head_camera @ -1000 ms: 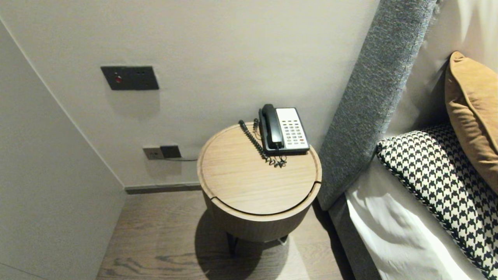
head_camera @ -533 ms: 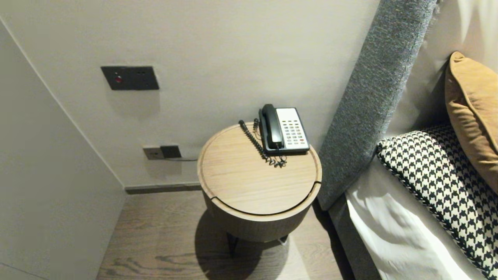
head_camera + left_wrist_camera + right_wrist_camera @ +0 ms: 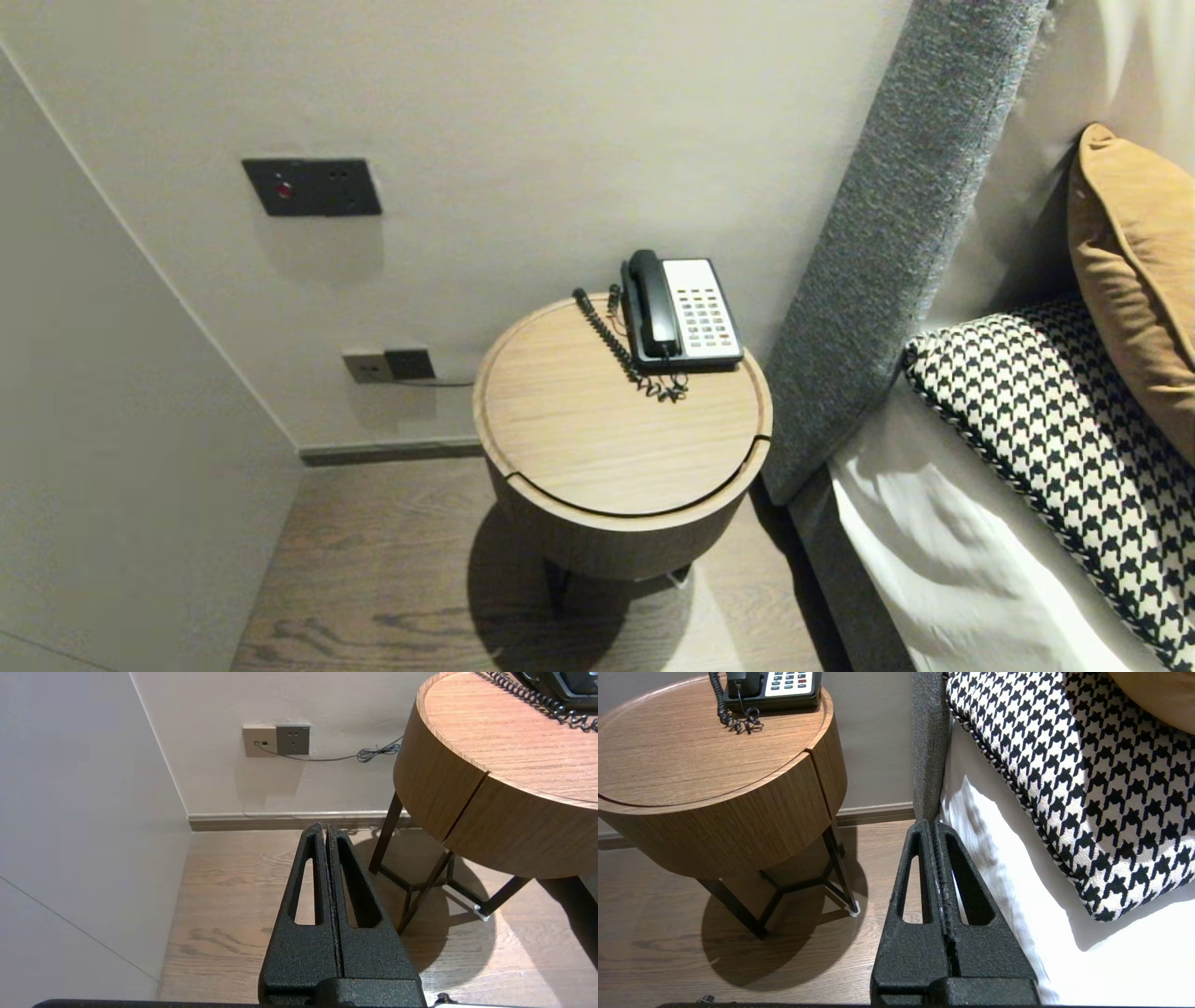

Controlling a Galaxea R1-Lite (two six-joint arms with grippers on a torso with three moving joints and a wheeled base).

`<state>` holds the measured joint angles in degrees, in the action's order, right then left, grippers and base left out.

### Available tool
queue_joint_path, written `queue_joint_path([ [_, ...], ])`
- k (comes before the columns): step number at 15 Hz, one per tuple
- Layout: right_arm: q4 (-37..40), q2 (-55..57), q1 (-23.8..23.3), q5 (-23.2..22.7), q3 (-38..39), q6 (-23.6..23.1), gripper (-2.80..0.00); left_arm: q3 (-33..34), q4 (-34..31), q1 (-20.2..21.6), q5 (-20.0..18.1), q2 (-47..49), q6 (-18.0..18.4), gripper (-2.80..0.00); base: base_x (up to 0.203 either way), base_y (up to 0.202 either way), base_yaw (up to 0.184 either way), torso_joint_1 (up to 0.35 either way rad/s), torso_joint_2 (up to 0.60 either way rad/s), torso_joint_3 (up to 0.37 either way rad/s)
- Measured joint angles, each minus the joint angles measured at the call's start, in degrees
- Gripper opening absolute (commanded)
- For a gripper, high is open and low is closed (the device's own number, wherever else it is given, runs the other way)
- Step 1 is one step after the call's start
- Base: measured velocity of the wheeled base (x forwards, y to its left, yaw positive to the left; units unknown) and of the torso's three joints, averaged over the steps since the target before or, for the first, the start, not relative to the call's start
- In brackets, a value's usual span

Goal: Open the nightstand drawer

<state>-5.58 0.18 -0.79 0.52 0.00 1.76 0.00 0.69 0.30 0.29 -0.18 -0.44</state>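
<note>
Side table (image 3: pixel 597 439) — round, wooden, with a low rim — stands in the lower middle of the head view, between the side wall at the left edge and the bed at the right. Neither arm shows in that view.

Closest in, each wrist camera shows its own gripper. The left gripper (image 3: pixel 325 828) has its jaws pressed together with nothing between them; it hangs above the wooden floor (image 3: pixel 233 896), apart from the table's curved side and its dark legs. The right gripper (image 3: pixel 934 823) is likewise closed and empty, its tips in front of the foot of the grey headboard (image 3: pixel 929 742), with the white sheet (image 3: pixel 1111 961) just beside it and the table to the other side.

Farther back, on the table's rear right part, sits a telephone (image 3: pixel 705 313) — black handset (image 3: pixel 653 303) in its cradle, pale keypad beside it. Its coiled cord (image 3: pixel 611 341) lies across the tabletop to the phone's left. Behind the table, low on the wall at centre left, are two wall sockets (image 3: pixel 390 365); higher, in the upper left, a dark wall panel (image 3: pixel 311 187) with a red dot. At the right edge a houndstooth pillow (image 3: pixel 1055 429) lies on the bed, with a tan cushion (image 3: pixel 1134 261) above it.
</note>
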Motion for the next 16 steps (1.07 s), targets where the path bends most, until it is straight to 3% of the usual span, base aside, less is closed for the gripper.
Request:
queue_joint_path([
  [16, 0.0, 0.0, 0.0, 0.0, 0.0, 0.0, -2.8, 0.0, -0.1, 0.0, 0.0, 0.1, 0.0, -2.8, 0.0, 0.0, 0.0, 0.0, 0.0, 0.0],
])
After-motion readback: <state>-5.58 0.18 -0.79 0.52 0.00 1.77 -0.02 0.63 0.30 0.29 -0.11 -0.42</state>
